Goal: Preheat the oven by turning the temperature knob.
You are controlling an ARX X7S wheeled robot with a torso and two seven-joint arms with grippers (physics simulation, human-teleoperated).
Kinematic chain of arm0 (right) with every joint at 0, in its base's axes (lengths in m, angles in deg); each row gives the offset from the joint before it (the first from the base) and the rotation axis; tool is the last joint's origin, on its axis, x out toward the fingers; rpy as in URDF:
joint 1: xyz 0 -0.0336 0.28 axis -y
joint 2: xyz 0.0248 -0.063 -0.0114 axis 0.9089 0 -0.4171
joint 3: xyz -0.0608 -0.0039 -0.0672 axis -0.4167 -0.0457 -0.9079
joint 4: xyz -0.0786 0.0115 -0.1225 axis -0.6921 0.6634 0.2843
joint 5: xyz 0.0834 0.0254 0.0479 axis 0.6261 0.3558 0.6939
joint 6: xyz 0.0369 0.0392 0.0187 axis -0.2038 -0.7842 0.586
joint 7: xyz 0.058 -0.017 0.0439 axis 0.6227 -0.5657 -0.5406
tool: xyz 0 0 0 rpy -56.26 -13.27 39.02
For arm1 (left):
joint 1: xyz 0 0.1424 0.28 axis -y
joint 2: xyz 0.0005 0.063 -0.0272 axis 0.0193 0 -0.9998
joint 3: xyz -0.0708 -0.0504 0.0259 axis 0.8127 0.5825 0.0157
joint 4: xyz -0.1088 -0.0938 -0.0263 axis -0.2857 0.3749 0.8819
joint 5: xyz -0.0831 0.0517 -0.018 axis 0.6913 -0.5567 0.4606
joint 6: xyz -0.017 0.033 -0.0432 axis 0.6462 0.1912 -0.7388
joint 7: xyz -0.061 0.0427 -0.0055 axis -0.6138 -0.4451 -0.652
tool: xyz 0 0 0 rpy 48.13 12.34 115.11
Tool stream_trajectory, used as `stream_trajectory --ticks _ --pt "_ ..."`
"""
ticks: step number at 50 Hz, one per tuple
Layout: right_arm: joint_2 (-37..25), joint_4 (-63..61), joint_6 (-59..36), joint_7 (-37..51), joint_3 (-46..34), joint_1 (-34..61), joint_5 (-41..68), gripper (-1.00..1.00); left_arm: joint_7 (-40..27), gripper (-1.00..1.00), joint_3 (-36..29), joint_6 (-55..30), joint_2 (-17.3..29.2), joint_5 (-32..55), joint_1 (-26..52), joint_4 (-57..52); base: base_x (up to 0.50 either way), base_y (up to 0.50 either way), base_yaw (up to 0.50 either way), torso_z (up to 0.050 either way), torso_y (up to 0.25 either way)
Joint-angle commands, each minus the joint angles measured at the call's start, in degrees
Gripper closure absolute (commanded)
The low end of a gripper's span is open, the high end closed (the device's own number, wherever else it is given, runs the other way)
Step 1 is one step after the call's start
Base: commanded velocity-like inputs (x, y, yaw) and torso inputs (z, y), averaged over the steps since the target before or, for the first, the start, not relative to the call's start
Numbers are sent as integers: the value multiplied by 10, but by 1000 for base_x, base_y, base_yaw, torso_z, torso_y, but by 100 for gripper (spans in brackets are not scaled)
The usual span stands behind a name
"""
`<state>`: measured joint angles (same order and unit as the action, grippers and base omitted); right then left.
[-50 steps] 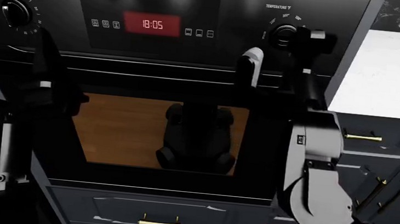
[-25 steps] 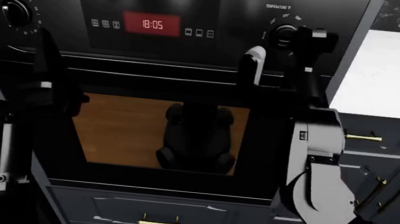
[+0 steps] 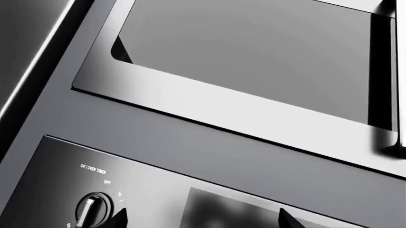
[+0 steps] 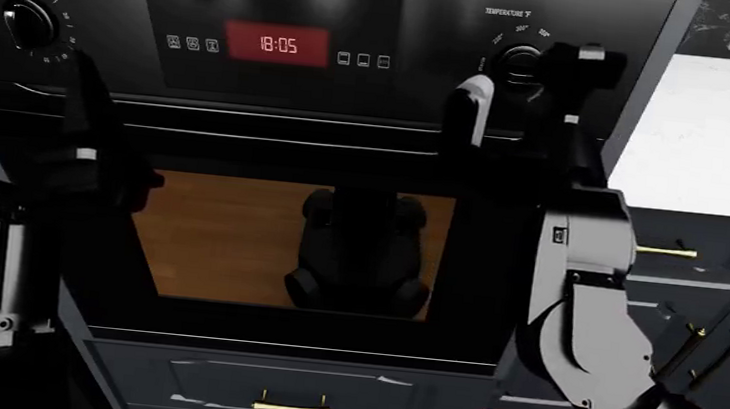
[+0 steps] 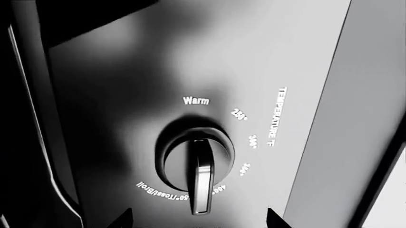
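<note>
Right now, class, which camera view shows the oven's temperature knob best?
The right wrist view: the temperature knob fills the picture, its ridge and the Warm and degree markings readable. The head view shows it small, partly hidden by the right gripper. The left wrist view shows only the timer knob.

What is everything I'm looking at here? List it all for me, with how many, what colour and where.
oven: one, glossy black, fills the middle of the head view.
temperature knob: one, black with a silver bar, right end of the control panel.
timer knob: one, black, left end of the panel.
clock display: one, whitish digits on red, panel centre.
bar handle: one, dark, across the door under the panel.
cabinets: dark blue with brass handles, right of and under the oven.
countertop: one, white, upper right.
right gripper: one, black, at the temperature knob; the jaws' state is unclear.
left gripper: one, black, before the oven's left side; state unclear.
</note>
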<state>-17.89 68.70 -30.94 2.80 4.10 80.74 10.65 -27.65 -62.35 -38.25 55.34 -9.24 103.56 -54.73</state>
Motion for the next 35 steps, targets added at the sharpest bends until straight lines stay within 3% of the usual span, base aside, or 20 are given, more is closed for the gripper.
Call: stream_trajectory --ticks 1,35 --pt "-3 0 -1 -5 0 5 -2 -100 -1 -100 -3 3 1 -1 -1 1 0 0 0 4 0" --pt "3 6 9 -10 -9 15 1 -100 -6 -100 -6 7 7 2 0 5 0 0 0 3 0"
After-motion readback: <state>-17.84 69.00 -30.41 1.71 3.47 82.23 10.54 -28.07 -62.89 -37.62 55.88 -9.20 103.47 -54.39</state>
